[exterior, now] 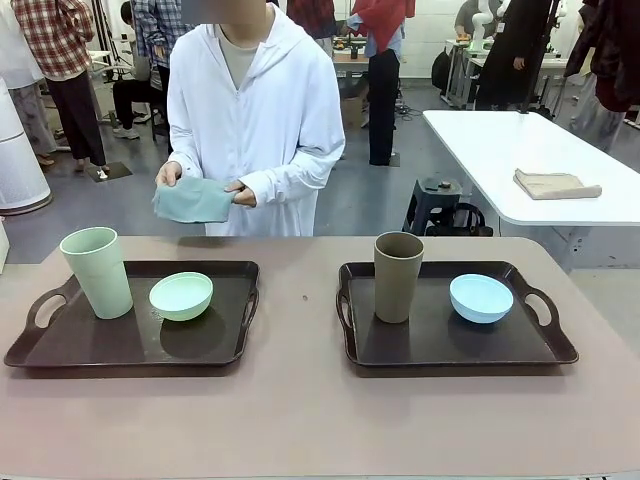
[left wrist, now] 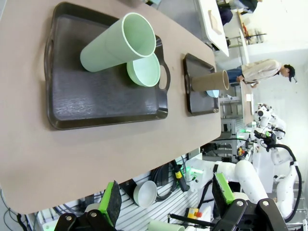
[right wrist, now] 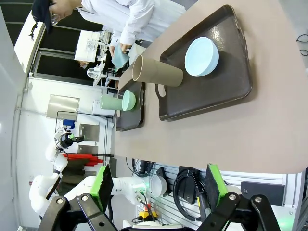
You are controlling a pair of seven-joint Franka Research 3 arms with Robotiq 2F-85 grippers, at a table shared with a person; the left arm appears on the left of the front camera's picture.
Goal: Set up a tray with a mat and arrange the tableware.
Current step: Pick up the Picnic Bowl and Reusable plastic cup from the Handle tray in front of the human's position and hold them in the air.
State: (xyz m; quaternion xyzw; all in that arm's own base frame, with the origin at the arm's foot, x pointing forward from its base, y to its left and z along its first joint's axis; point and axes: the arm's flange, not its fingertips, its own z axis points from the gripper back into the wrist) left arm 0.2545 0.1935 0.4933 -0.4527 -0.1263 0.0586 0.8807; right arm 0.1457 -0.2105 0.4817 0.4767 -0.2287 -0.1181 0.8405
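Now the folded teal cloth mat (exterior: 193,198) sits in the person's hands (exterior: 241,193), far side, a bit left of the middle. Left gripper (left wrist: 167,195) & right gripper (right wrist: 158,185) both gape wide, empty, back on the robot's side. Left arm's prob. nearer.

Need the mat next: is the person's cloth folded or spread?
Folded: the cloth is a compact bundle, with no loose end hanging.

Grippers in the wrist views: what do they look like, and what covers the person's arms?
Both the left gripper and the right gripper have two black fingers of jointed links with round pivots, each faced with a bright green pad. The person wears the long white sleeves of a hooded coat.
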